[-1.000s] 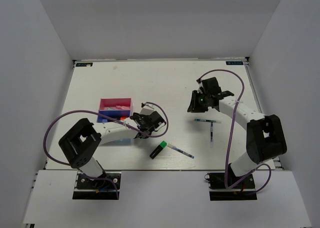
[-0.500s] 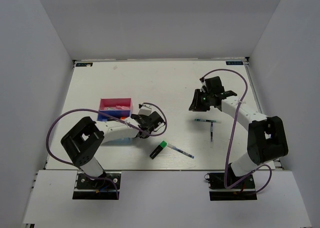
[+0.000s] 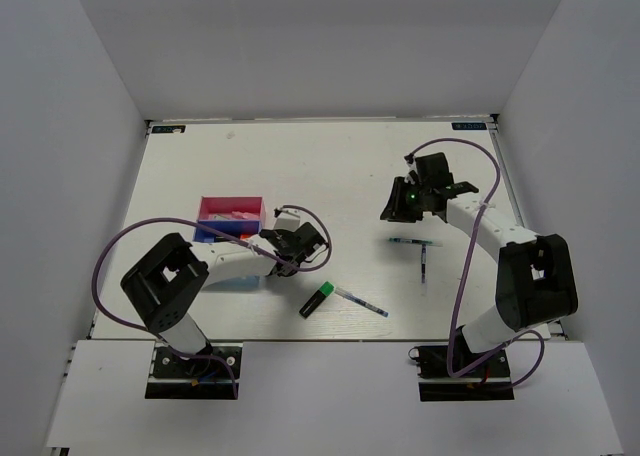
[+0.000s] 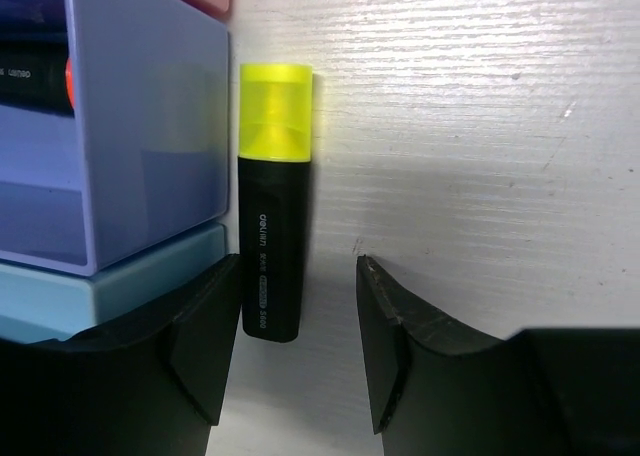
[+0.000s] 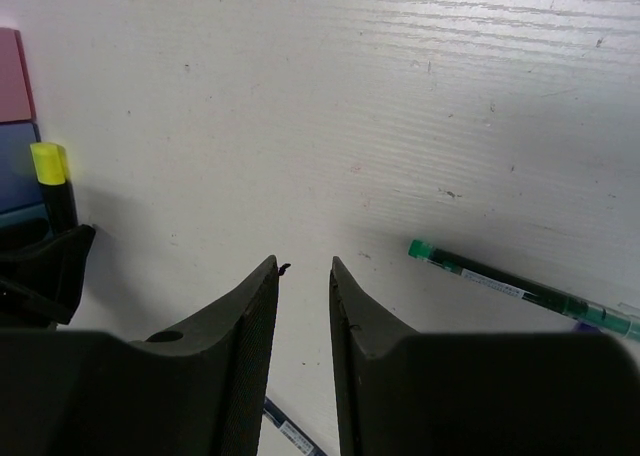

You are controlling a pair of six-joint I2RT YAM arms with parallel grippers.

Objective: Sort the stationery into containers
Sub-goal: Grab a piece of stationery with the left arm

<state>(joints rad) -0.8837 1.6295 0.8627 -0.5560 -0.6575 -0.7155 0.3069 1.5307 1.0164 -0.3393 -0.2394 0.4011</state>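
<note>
A yellow-capped black highlighter [image 4: 272, 236] lies on the table against the blue tray [image 4: 150, 126]. My left gripper [image 4: 298, 316] is open, and the highlighter's bottom end sits between its jaws, close to the left fingertip [image 4: 205, 326]. An orange-capped highlighter [image 4: 35, 71] lies in the blue tray. The pink tray [image 3: 232, 208] and light blue tray [image 4: 100, 286] adjoin it. A green-capped highlighter [image 3: 317, 299] lies on the table at front centre. My right gripper [image 5: 303, 286] hovers empty, jaws a narrow gap apart, left of a thin pen [image 5: 520, 291].
Two thin pens [image 3: 415, 242] [image 3: 424, 264] lie near the right arm, and a third [image 3: 360, 301] lies beside the green-capped highlighter. The left gripper [image 3: 285, 243] is tight against the tray block. The right gripper [image 3: 393, 208] is over bare table.
My left gripper has moved a little left toward the trays. My right gripper has drifted slightly right and back. The stationery has not moved.
</note>
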